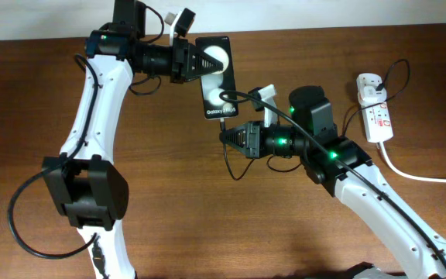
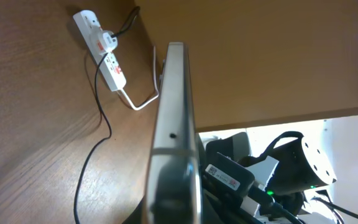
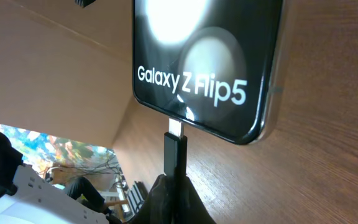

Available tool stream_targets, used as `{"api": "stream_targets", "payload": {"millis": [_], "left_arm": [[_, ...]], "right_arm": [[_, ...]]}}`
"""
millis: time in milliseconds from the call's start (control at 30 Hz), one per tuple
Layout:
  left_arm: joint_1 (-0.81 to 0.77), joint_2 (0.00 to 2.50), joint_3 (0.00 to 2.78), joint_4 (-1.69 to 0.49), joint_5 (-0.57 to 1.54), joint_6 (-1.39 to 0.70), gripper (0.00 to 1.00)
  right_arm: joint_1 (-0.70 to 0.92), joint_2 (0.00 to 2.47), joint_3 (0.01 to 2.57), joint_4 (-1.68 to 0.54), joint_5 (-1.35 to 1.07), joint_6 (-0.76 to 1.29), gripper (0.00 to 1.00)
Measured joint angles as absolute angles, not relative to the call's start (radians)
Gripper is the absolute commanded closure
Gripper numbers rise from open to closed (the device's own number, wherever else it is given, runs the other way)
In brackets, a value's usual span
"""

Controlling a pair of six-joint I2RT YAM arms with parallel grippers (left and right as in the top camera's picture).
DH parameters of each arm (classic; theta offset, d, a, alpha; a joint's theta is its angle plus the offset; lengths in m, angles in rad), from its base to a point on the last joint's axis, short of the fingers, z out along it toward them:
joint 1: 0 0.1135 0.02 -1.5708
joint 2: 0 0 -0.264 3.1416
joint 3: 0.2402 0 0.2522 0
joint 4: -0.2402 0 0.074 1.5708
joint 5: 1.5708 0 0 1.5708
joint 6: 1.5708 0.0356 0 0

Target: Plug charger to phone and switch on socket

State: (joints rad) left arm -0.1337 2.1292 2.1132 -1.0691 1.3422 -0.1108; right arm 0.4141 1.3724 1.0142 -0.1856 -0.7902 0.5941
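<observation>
The black phone (image 1: 217, 87) with white round shapes and "Galaxy Z Flip5" text is held at its far end by my left gripper (image 1: 198, 60), shut on it. In the left wrist view the phone (image 2: 171, 118) shows edge-on. My right gripper (image 1: 227, 136) is shut on the charger connector (image 3: 174, 152), whose metal tip touches the phone's (image 3: 207, 56) bottom edge port. The thin black charger cable (image 1: 231, 164) loops below the right gripper. The white socket strip (image 1: 376, 115) with adapter lies at the right and also shows in the left wrist view (image 2: 102, 45).
A thick white cord (image 1: 416, 174) runs from the socket strip to the right edge. The brown wooden table (image 1: 207, 225) carries both arms. The thin black cable (image 2: 95, 134) trails across the wood in the left wrist view.
</observation>
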Motion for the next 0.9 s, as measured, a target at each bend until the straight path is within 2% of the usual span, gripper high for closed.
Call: {"api": "stream_targets", "payload": {"millis": [900], "left_arm": [[-0.134, 2.129, 2.113, -1.068, 1.358, -0.113, 1.0]], "right_arm": [[0.414, 1.372, 1.014, -0.182, -0.789, 0.593, 0.96]]}}
